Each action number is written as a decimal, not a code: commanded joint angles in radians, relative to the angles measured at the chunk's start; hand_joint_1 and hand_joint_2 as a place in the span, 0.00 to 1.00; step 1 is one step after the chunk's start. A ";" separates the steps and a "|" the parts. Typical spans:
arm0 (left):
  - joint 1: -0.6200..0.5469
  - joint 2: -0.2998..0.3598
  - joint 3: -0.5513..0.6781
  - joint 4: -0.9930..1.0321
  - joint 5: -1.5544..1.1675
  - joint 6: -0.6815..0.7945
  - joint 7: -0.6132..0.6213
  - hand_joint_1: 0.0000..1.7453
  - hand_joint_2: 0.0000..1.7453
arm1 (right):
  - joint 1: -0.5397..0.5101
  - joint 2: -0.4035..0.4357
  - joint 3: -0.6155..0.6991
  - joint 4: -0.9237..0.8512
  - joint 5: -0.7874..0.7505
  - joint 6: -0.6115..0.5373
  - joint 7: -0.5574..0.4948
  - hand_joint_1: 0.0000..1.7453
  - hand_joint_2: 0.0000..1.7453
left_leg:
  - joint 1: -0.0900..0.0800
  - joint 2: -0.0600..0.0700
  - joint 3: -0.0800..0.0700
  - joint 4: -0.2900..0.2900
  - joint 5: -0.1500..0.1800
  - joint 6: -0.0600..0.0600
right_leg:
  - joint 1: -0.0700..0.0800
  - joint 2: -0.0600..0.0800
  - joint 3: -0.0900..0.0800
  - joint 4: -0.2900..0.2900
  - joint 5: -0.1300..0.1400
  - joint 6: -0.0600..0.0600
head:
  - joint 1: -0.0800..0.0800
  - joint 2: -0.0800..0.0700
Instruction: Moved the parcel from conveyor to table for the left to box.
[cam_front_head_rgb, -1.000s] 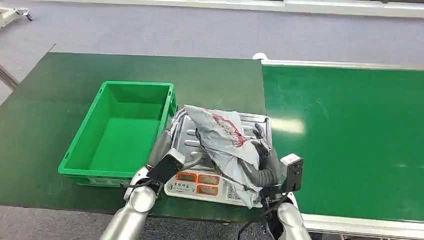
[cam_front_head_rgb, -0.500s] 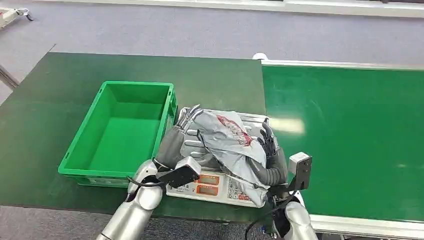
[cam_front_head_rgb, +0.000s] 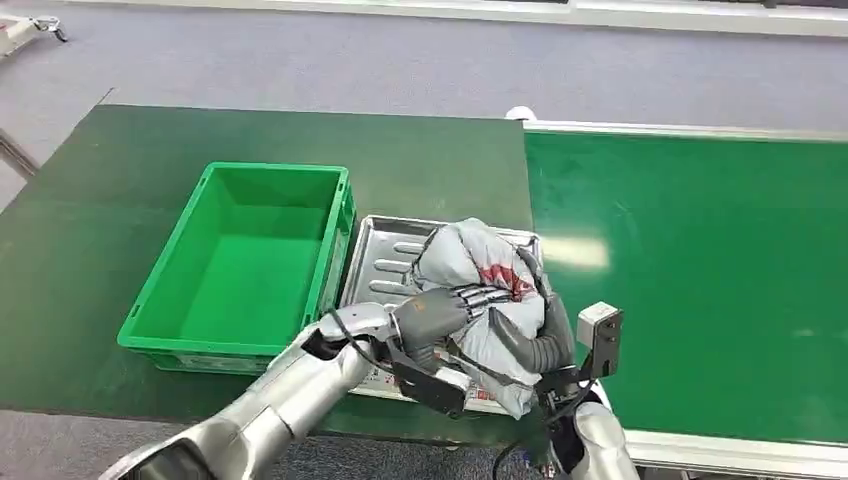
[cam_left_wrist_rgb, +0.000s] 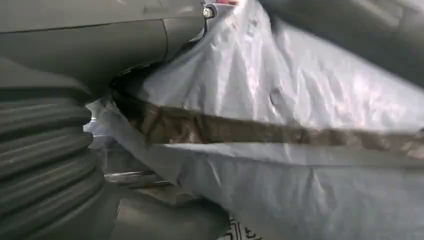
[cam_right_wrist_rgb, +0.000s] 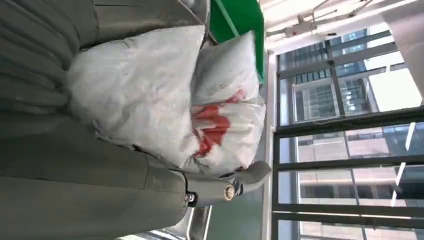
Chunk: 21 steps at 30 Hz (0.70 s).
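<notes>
Item: crumpled grey plastic parcel with red print (cam_front_head_rgb: 478, 285), bunched over the ribbed steel scale tray (cam_front_head_rgb: 385, 262) on the dark green tabletop (cam_front_head_rgb: 120, 180). My left robot hand (cam_front_head_rgb: 440, 312) clasps it at its 8 o'clock side; my right robot hand (cam_front_head_rgb: 540, 325) grips it at 4 o'clock. Empty green plastic crate (cam_front_head_rgb: 250, 260) at the parcel's 9 o'clock; green conveyor belt (cam_front_head_rgb: 700, 270) at 3 o'clock.

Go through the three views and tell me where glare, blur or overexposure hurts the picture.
Head view: sharp overall, with a pale glare patch on the conveyor belt beside the parcel. Left wrist view: parcel so close it is soft and blurred, the hand dark. Right wrist view: windows blown out bright, parcel well lit but slightly soft.
</notes>
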 joint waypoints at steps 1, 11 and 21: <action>-0.093 -0.007 -0.148 0.257 0.020 -0.010 0.012 1.00 1.00 | -0.068 0.004 0.002 0.068 0.000 0.005 -0.002 0.00 1.00 | 0.000 0.004 0.004 -0.002 0.000 0.000 | 0.000 0.002 0.003 -0.002 0.001 -0.001 | 0.000 0.000; -0.121 0.003 -0.125 0.203 0.040 0.064 0.019 1.00 1.00 | -0.065 -0.006 -0.007 0.074 -0.002 0.007 -0.006 0.00 1.00 | 0.000 0.004 0.007 -0.002 0.001 0.000 | 0.001 0.002 0.007 -0.002 0.002 -0.001 | 0.000 0.000; -0.104 0.156 -0.060 -0.309 0.142 -0.012 0.088 1.00 1.00 | -0.031 -0.010 -0.046 0.068 -0.018 0.015 -0.016 0.00 1.00 | 0.001 0.003 0.006 -0.001 0.002 -0.002 | 0.001 0.000 0.004 0.000 0.001 -0.002 | 0.000 0.000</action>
